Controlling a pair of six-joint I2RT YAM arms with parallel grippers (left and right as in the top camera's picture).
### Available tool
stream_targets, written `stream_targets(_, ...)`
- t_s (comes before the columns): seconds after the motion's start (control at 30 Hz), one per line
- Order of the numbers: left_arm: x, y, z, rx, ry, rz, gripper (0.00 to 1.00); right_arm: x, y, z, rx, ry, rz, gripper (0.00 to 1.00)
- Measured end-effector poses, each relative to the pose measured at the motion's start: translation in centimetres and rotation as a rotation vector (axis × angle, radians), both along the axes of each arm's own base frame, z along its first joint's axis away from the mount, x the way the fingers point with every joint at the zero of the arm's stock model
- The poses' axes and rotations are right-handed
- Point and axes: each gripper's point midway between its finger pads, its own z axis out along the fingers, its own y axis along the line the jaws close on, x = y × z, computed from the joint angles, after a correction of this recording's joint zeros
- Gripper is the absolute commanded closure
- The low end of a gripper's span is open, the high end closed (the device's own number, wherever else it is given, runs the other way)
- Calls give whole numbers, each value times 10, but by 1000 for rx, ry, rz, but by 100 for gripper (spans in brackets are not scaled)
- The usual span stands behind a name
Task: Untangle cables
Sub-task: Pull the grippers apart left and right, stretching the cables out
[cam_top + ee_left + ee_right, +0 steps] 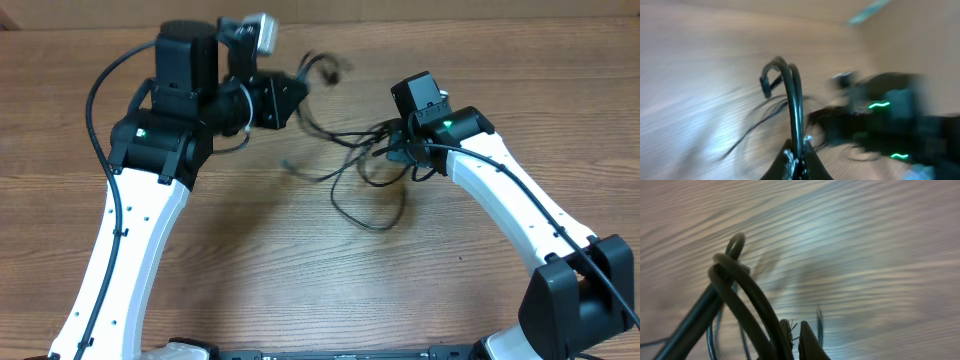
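Left wrist view is mostly motion blur, but the left gripper (799, 159) is pinched tight on an upright loop of the cables (360, 160). The tangle sprawls left-right across the counter (250, 250) between both arms. The right gripper (794, 341) is clamped on more loops, partly cut off by the frame.

The overhead view gives you soft, even light from above. The table (250, 260) is bright without glare, and the cables (365, 160) throw only faint shadows close beneath them. That view is sharp except for the smeared left gripper and cables at the far middle and some blurred cables near the right gripper. Your left wrist view is heavily blurred except for the held cable loop and the fingertips; the right arm (890, 110) is a dark smudge, its green lights (879, 105) drawn into streaks. Your right wrist view shows a pale sheen on the wood, streaked grain, and out-of-focus cords near the lens.
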Motion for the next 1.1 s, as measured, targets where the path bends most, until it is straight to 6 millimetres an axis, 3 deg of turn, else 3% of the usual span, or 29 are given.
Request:
stream_targets(0.1,-4,35,-36,183,106,149,96,-4,-31,12,-106,-33,-119,96)
stream_targets(0.2,-6,71,-56,352,152,283,96,-3,-56,44,-162,-124,-205,96)
stream_targets(0.27,-6,93,-61,441,157,364,96,-1,-78,88,-165,-245,-283,96)
stream_targets(0.4,1,135,-60,536,148,506,96,-8,-108,135,-152,-370,-380,96)
stream_targets(0.47,3,157,-60,556,156,572,96,-17,-135,154,-161,-418,-458,96)
stream_targets(0.63,3,207,-59,579,183,715,96,-28,-174,163,-190,-433,-570,96)
stream_targets(0.8,0,232,-59,570,206,792,96,-33,-191,162,-200,-423,-626,96)
stream_targets(0.97,0,239,-60,477,239,816,96,-33,-201,159,-153,-415,-658,96)
stream_targets(1.03,3,235,-60,427,237,790,96,-27,-196,156,-92,-411,-630,96)
stream_targets(1.1,9,223,-56,372,215,731,96,-15,-179,156,2,-413,-529,96)
